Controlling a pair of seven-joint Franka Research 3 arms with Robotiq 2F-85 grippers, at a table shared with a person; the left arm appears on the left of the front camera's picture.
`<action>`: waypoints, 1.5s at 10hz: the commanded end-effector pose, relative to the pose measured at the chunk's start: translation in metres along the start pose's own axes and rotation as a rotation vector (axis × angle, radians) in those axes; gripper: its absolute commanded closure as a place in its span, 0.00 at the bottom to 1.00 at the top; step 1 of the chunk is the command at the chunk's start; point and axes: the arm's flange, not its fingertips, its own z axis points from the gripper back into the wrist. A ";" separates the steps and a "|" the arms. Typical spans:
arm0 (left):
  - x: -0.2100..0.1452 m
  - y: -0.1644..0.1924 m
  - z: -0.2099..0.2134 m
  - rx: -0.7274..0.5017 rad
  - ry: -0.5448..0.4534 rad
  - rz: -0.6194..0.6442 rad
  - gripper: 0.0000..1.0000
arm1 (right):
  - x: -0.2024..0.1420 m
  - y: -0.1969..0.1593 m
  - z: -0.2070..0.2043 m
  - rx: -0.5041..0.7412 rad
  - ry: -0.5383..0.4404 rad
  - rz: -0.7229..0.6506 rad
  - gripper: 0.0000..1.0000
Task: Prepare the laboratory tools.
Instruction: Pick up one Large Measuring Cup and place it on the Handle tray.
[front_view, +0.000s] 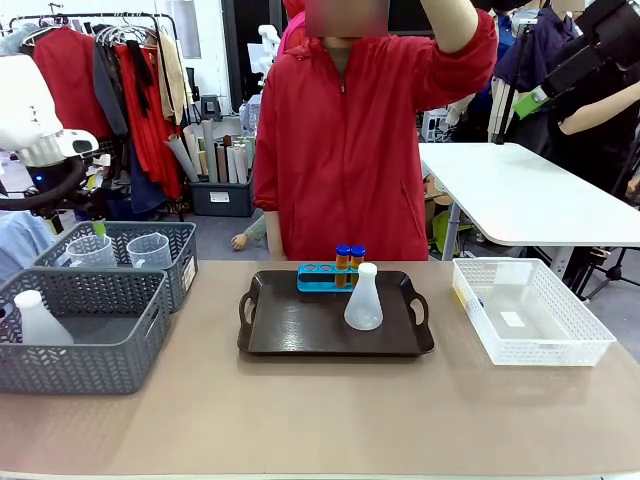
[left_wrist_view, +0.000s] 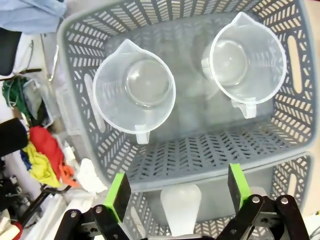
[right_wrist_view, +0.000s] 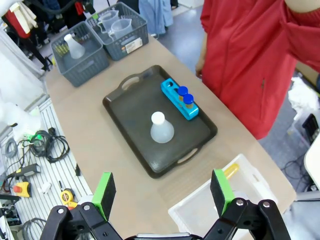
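The left claw (left_wrist_view: 178, 192) and right claw (right_wrist_view: 162, 192) gape wide, empty, above the tabletop (front_view: 320, 420).
The left hangs over 2 clear beakers (left_wrist_view: 134, 87) in a grey basket (left_wrist_view: 200, 150); at frame centre a dark tray (front_view: 300, 330) carries the blue rack (front_view: 318, 278), 2 orange tubes (front_view: 343, 262) and the flask (front_view: 363, 300).

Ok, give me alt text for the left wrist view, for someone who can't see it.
The open left gripper hangs above a grey basket holding two clear handled beakers, upright and side by side. Nearer the camera, a white flask stands in a second grey basket.
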 end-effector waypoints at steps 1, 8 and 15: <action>0.009 0.015 -0.022 0.028 0.007 -0.020 0.00 | 0.002 0.001 0.000 0.007 -0.011 0.007 0.00; 0.011 0.040 -0.072 0.026 0.043 0.000 0.00 | 0.002 0.001 0.000 0.007 -0.011 0.007 0.00; 0.018 0.042 -0.088 0.026 0.030 -0.007 0.51 | 0.002 0.001 0.000 0.007 -0.011 0.007 0.00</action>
